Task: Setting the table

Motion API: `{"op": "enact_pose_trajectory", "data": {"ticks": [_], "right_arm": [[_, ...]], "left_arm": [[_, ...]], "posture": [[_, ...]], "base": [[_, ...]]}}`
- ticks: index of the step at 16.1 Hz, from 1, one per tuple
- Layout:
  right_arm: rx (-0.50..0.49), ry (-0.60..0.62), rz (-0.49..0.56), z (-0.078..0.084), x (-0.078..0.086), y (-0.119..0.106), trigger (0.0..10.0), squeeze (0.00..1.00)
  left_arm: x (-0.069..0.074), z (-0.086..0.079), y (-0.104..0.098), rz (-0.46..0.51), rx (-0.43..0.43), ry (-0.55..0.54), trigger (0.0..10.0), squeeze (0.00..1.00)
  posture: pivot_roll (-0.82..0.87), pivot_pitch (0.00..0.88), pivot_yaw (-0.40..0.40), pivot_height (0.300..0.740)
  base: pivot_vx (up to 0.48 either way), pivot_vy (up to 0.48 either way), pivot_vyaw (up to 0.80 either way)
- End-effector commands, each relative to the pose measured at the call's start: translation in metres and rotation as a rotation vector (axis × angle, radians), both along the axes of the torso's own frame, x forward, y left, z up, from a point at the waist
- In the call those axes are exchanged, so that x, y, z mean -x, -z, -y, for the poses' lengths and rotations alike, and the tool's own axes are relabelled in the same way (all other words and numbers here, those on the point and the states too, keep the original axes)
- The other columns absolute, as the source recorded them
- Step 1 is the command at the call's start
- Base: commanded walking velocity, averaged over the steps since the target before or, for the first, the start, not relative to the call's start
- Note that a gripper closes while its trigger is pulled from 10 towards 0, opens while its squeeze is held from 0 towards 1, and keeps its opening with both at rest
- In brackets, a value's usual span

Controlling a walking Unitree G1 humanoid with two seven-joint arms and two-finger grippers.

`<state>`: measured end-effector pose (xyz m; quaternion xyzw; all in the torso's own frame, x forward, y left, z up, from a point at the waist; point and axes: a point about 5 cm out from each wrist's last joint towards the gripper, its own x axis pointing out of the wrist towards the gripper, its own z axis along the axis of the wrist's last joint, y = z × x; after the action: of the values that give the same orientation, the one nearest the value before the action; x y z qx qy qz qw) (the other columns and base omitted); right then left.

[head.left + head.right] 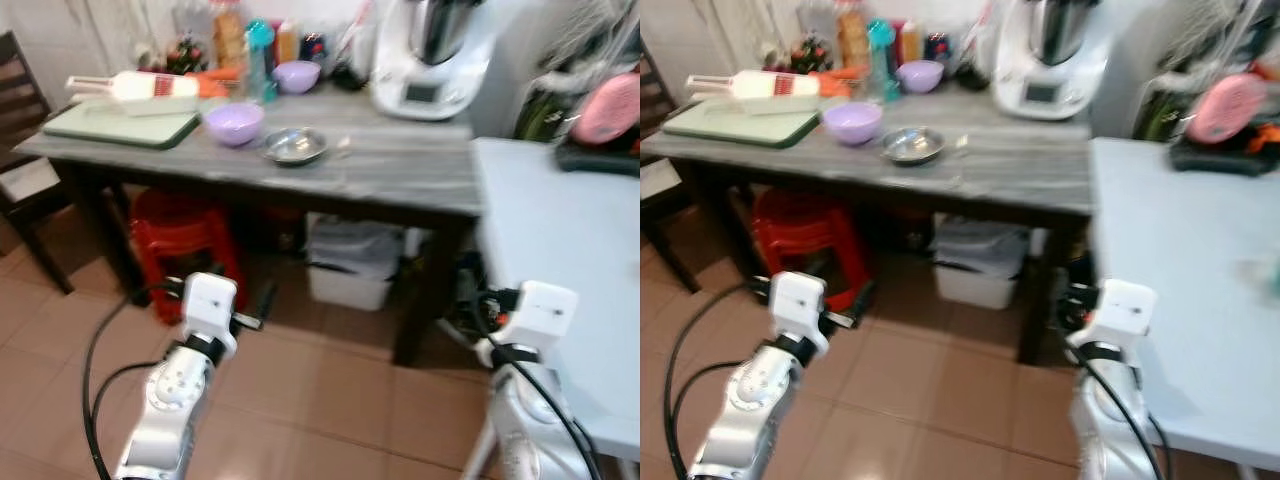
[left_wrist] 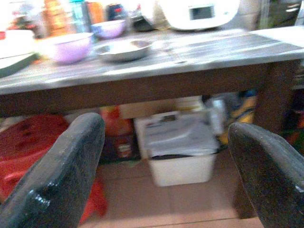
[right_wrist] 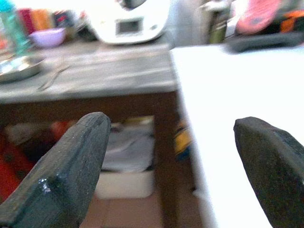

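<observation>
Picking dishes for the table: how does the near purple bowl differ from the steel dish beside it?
The purple bowl is matte lilac, seemingly plastic, with deep, high sides; the steel dish is shiny metal, shallow and flat. The bowl sits next to the green tray; the dish sits further right. Both are round, upright and on the grey table.

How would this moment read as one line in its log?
phase: approach | left gripper: jaws open, empty | right gripper: jaws open, empty | ahead: steel bowl on grey table

Silver arms [image 1: 165, 410], black cables [image 1: 92, 370]
</observation>
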<state>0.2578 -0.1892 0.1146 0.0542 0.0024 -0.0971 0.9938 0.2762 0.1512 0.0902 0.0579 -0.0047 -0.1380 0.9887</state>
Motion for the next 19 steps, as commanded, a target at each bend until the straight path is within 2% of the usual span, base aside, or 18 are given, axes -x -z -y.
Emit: {"op": "enact_pose_trajectory", "data": {"ticks": [1,10,15,19], "right_arm": [[-0.018,-0.008,0.001,-0.0033,-0.0003,0.0010,10.0,0.00],[-0.006,-0.021,0.013,-0.0022,-0.0050,-0.0019,10.0,0.00],[0.022,-0.027,0.015,0.0066,-0.0080,-0.0043,10.0,0.00],[0.024,-0.031,0.009,0.0055,-0.0057,-0.0018,10.0,0.00]], "left_arm": [[-0.0022,-0.0052,-0.0027,0.006,-0.011,-0.006,10.0,0.00],[-0.0032,-0.0010,-0.0039,0.014,0.000,0.003,10.0,0.00],[-0.0012,-0.0005,-0.0033,0.013,0.000,0.007,10.0,0.00],[-0.0017,-0.0010,-0.0032,0.010,0.001,0.010,10.0,0.00]], "posture": [[0.03,0.000,0.003,0.740],[0.04,0.000,-0.011,0.740],[0.05,0.000,-0.014,0.740],[0.04,0.000,-0.014,0.740]], "base": [[0.000,-0.480,0.00],[0.000,-0.480,0.00],[0.000,-0.480,0.00],[0.000,-0.480,0.00]]}}
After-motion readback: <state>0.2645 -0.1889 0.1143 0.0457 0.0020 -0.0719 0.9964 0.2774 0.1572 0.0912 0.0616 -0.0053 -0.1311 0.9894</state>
